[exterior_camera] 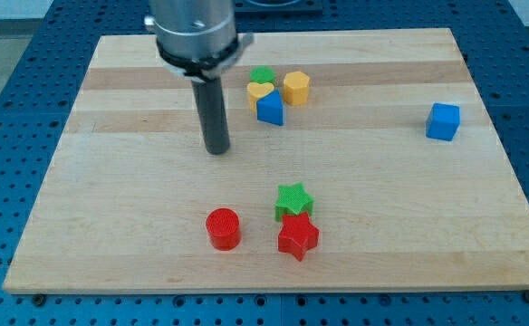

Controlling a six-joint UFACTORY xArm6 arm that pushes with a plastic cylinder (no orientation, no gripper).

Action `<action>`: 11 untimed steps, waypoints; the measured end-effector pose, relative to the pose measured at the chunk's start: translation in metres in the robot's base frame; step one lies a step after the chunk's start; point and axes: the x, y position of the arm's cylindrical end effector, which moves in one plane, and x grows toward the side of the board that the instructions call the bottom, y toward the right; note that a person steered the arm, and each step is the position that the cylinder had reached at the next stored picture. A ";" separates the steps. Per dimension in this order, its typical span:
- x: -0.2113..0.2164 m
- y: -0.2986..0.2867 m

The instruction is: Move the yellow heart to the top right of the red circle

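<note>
The yellow heart lies near the board's top middle, wedged between a green block above it, a blue block below right and a yellow hexagon to its right. The red circle sits near the view's bottom, left of centre. My tip rests on the board to the left of and below the yellow heart, well above the red circle, touching no block.
A green star and a red star sit together right of the red circle. A blue cube lies at the right. The wooden board ends on a blue perforated table.
</note>
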 end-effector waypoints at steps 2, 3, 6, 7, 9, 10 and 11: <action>-0.086 -0.012; -0.120 -0.002; -0.128 0.088; -0.120 0.085; -0.086 0.065; -0.067 0.062; -0.048 0.062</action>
